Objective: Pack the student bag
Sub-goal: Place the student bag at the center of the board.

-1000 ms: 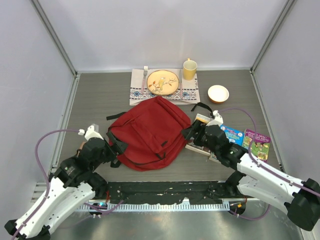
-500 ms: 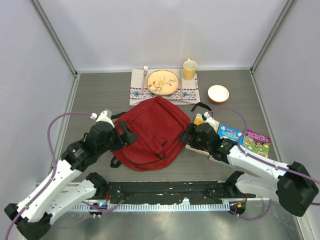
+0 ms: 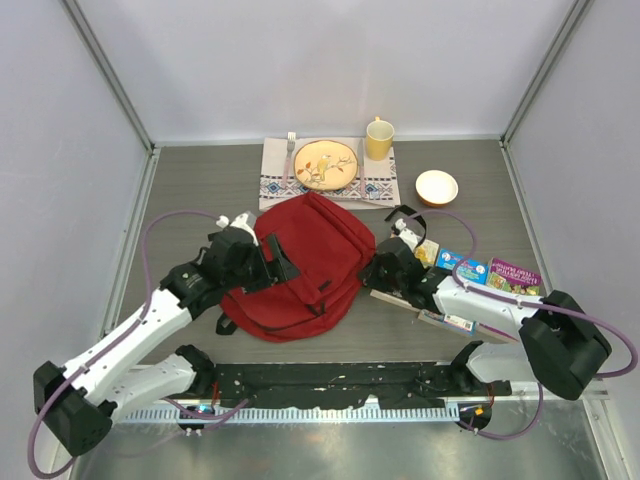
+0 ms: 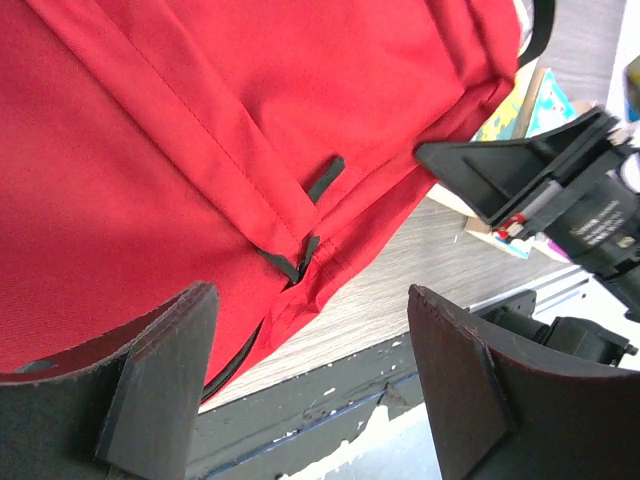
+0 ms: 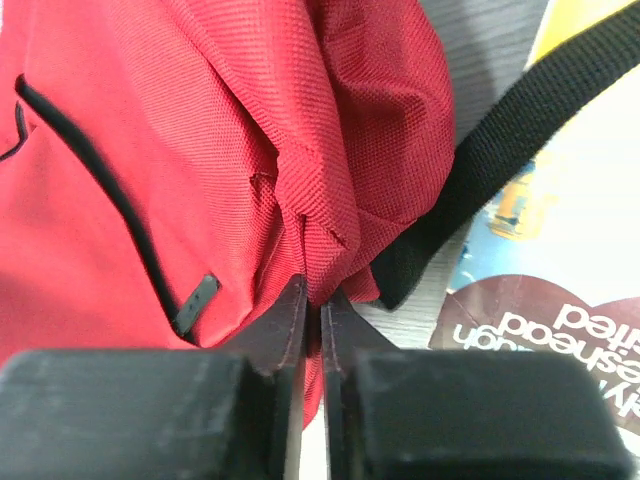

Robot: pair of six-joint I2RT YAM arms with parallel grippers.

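One large red fabric backpack (image 3: 305,265) lies flat at the centre of the grey wood-grain table (image 3: 190,190), front pocket up. It is the biggest thing here. Soft and limp, probably light, since it looks flat and slack. It will sag and fold when lifted, so better to take hold at a seam, strap or zipper pull than on the flat panel. Zips look shut from above, so nothing inside is visible. The right gripper (image 5: 312,300) is at the bag's 3 o'clock edge, jaws pinched almost together on a bunched fold of red cloth, next to a black strap (image 5: 520,120). The left gripper (image 4: 310,380) is over the bag's 9 o'clock side, jaws spread wide with nothing between them, red fabric and black zipper pulls (image 4: 325,177) below. Colourful thin picture books (image 3: 505,275) lie at 3 to 4 o'clock of the bag, partly under the right arm, likely what gets packed. A patterned cloth placemat (image 3: 275,185) sits at 12 o'clock, the bag's top edge overlapping it. On the mat is a round plate (image 3: 326,164) with a printed-looking motif, food or decoration unclear. A small orange-rimmed bowl (image 3: 437,186) at 1 to 2 o'clock looks empty. A yellow mug (image 3: 379,139) stands at the mat's far right, contents not visible. A fork (image 3: 291,145) lies left of the plate.
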